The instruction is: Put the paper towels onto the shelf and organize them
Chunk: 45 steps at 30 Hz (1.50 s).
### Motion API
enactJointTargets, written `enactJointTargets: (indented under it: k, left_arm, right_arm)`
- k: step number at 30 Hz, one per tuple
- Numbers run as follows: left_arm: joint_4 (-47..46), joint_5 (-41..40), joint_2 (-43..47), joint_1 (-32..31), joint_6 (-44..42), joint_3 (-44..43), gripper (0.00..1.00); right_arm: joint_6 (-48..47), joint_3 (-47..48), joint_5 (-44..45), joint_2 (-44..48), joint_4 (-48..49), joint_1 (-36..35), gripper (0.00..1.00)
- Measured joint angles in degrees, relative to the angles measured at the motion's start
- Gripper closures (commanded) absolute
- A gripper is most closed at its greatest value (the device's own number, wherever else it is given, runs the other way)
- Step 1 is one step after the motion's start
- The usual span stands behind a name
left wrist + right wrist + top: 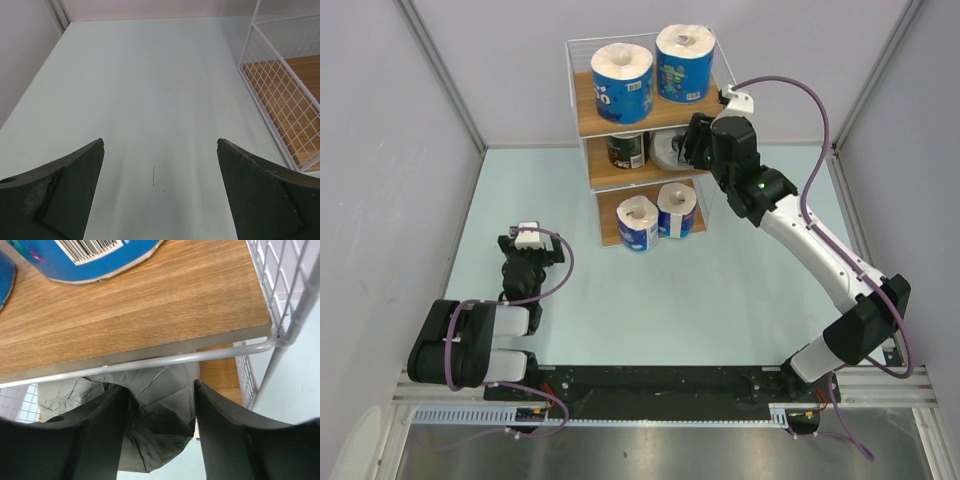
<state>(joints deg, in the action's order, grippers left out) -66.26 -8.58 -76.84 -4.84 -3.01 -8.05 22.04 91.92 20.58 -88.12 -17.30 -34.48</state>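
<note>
- On the middle tier of the shelf [582, 108], the grey-wrapped roll [160, 410] is flanked by the jaws of the right gripper [159, 389]; whether it is gripped cannot be told.
- The jaws of the left gripper [160, 142] are spread wide above the tabletop [150, 75].

Top cam: fixed high behind both arm bases, looking down and fwd across the table [720, 300] to the shelf [620, 178] at the far end. Left wrist cam: low over the tabletop, facing fwd btwn its own fingers [65, 200], shelf [272, 95] at right edge. Right wrist cam: v. close, right up against the shelf's top board [150, 305]. All 3 views share the shelf.
</note>
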Motion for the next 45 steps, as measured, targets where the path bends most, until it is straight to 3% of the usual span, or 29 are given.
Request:
enactJointTargets:
  k: [7, 27, 37, 45]
  left_arm:
    - [0.0, 0.0, 0.0, 0.0, 0.0, 0.0, 0.0]
    - [0.0, 0.0, 0.0, 0.0, 0.0, 0.0, 0.0]
    - [0.0, 0.0, 0.0, 0.0, 0.0, 0.0, 0.0]
    - [0.0, 0.0, 0.0, 0.0, 0.0, 0.0, 0.0]
  right_arm:
    - [-0.1, -1.1, -0.8, 0.1, 3.6, 0.0, 0.25]
    - [-2.5, -7.9, -3.1, 7.9, 14.1, -1.1, 0.21]
    - [-2.6, -9.4, -3.6, 8.7, 14.1, -1.1, 0.19]
    - [-2.6, -18.4, -4.9, 18.1, 9.8, -1.4, 0.13]
